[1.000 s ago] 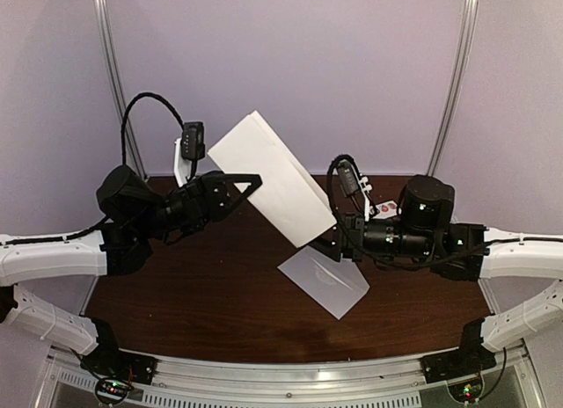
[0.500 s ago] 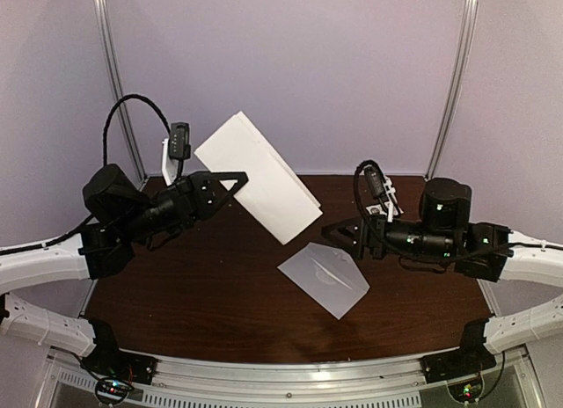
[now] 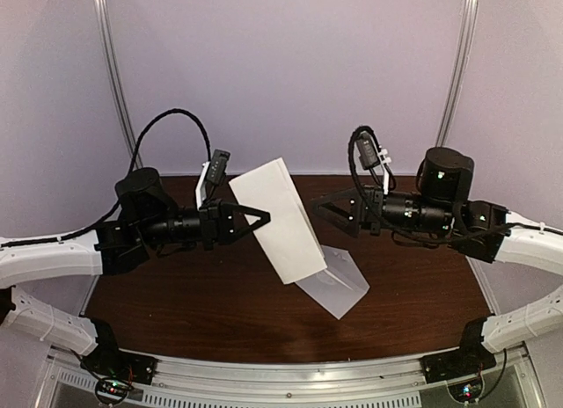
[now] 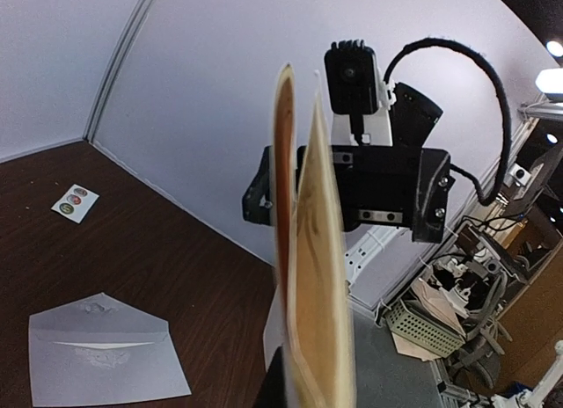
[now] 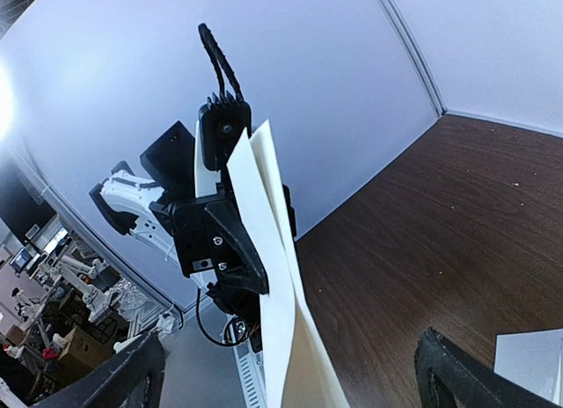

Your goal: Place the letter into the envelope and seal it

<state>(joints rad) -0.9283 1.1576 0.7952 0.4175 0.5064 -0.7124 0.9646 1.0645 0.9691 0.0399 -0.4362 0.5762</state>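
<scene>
Letter [image 3: 283, 223] now hangs from the clamped left gripper [image 3: 261, 219] alone; right gripper [image 3: 324, 214] has let go, jaws wide; envelope [image 3: 341, 281] lies flap-open on table [image 3: 211, 307] beneath; handover to right gripper likely next.

Left arm [image 3: 53, 258]: reaches inward from left base, forearm and wrist roughly level, held raised. Left end effector [image 3: 262, 217]: points right toward centre, jaws clamped on edge of letter [image 3: 283, 222]. Right arm [image 3: 528, 241]: reaches inward from right base, wrist roughly level, held raised. Right end effector [image 3: 318, 210]: points left, facing left end effector, fingers spread wide, gripping nothing, tips close beside letter, contact not discernible
</scene>
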